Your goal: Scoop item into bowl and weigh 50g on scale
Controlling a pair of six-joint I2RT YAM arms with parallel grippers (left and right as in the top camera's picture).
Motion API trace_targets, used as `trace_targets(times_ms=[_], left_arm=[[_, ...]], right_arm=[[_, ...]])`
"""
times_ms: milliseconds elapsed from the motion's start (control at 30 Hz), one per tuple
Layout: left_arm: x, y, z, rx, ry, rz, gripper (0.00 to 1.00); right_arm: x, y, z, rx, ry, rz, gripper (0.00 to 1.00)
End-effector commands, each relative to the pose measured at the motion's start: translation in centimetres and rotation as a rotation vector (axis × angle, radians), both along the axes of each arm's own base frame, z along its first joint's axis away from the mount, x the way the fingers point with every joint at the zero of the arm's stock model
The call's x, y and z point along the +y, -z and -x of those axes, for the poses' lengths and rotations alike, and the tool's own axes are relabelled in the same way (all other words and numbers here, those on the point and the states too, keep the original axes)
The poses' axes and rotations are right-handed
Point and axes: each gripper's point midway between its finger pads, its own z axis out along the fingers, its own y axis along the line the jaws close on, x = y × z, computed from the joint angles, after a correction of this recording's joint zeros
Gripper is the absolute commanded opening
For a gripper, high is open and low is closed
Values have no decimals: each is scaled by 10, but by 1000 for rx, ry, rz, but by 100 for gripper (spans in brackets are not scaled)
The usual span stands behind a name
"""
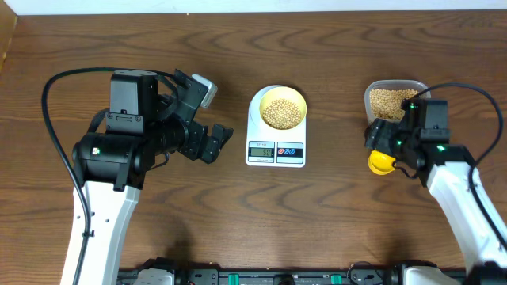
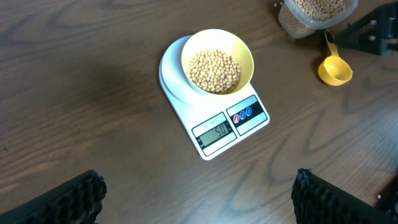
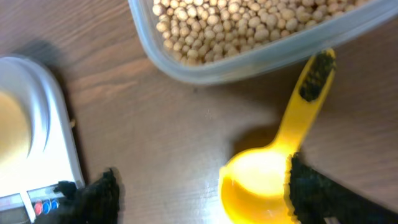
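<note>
**Display Near 50, Scoop Down: Clearing Off Without Nudging the Scale**

Overhead. Found the pale yellow bowl (image 1: 302, 101) seated on the round platform of the white scale (image 1: 253, 131), carrying a layer of tan beans (image 1: 283, 111). Made out the display (image 1: 261, 151) only as dark digits. Placed the right gripper (image 1: 384, 146) at the near-left corner of the clear container (image 1: 396, 82), above the bright yellow scoop (image 1: 381, 162) on the table (image 1: 317, 222). Saw the left gripper (image 1: 215, 144) left of the scale, apart from it.

Left wrist. Read the display as what looked like 50, so judged the weight met and the step in hand as backing off cleanly. Saw both fingers (image 2: 68, 199) spread wide at the near corners, released, nothing between them. Noted the scoop lying flat, handle toward the container.

Right wrist. Saw the fingers (image 3: 93, 199) parted wide, the scoop lying between them, its cup hard by the right one; could not tell whether they touched. Counted that pincer as released. Judged a straight lift best, before any sideways travel, so as not to drag the handle into the container wall.

Room. Found broad bare wood near the scale and between scale and scoop; less to the far right, where the container crowded the arm. Judged the scale's right edge the one to avoid.
</note>
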Motion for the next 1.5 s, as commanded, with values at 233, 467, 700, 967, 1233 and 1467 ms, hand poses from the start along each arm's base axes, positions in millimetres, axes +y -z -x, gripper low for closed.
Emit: trace_targets(times_ms=[233, 467, 700, 967, 1233, 1467], left_arm=[[-1, 0, 1, 3, 3, 10, 98], [-1, 0, 1, 3, 3, 10, 98], [-1, 0, 1, 3, 3, 10, 98], [-1, 0, 1, 3, 3, 10, 97], [-1, 0, 1, 3, 3, 10, 98], [-1, 0, 1, 3, 3, 10, 98]], right_arm=[[-25, -42, 47, -36, -29, 189, 99], [-35, -55, 67, -38, -14, 249, 99], [-47, -57, 80, -9, 0, 324, 99], [-57, -58, 81, 0, 32, 375, 99], [-55, -59, 78, -16, 29, 360, 99], [-55, -58, 78, -13, 28, 361, 99]])
